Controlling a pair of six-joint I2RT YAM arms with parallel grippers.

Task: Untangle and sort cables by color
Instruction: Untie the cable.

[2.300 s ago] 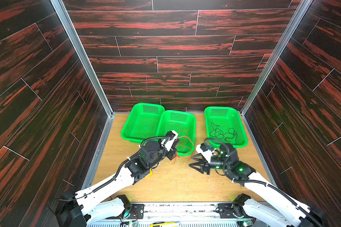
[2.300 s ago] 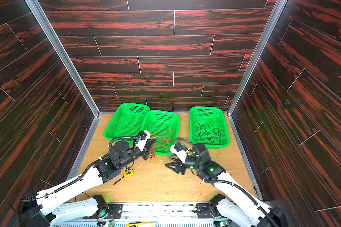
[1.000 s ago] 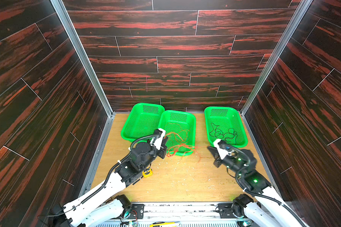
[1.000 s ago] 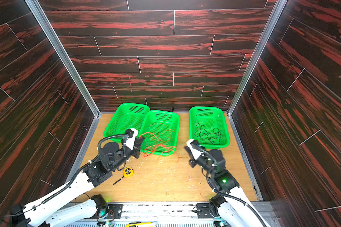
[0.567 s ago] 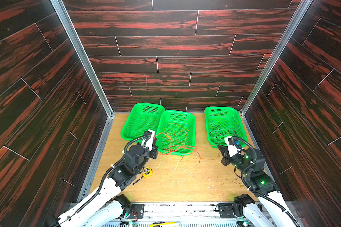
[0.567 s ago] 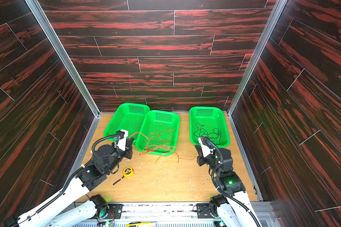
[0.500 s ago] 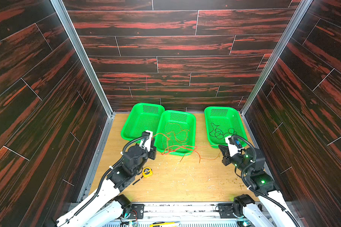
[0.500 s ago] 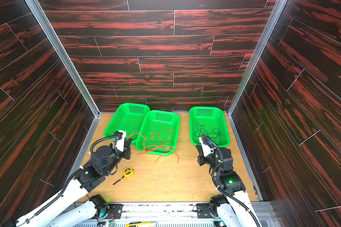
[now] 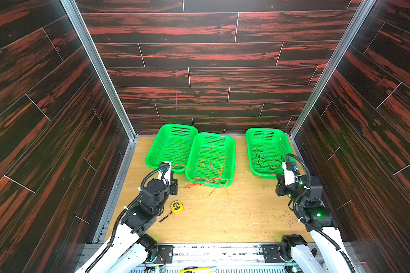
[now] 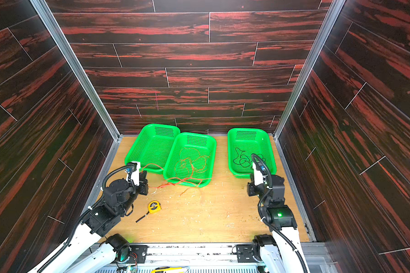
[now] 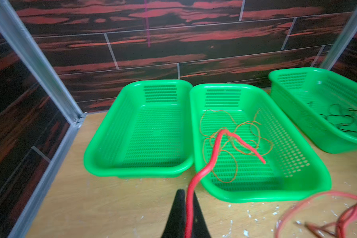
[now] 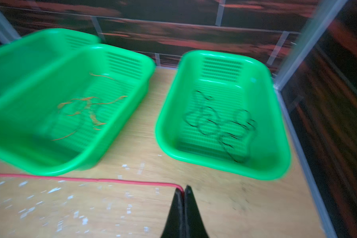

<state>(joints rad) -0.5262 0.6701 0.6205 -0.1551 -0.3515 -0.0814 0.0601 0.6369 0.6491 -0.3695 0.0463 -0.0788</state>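
Observation:
A red cable (image 9: 258, 176) runs low over the table between my two grippers, past the front of the middle green basket (image 9: 214, 140). The left gripper (image 9: 174, 186) is shut on one end of it (image 11: 212, 152), near the front corner of the empty left basket (image 9: 173, 151). My right gripper (image 9: 279, 189) is shut on the other end (image 12: 111, 180), in front of the right basket (image 9: 263, 136). Thin orange cables (image 9: 208, 163) lie tangled in the middle basket, with red loops (image 10: 173, 183) draped over its front rim. Black cables (image 9: 265, 160) lie in the right basket.
A yellow tape measure (image 9: 176, 206) with a short black strap lies on the wooden table beside my left arm. Dark panelled walls close in on the left, right and back. White crumbs are scattered over the table's middle.
Both arms have drawn apart, the left toward the left wall and the right toward the right wall. The red cable has stretched out between them across the table.

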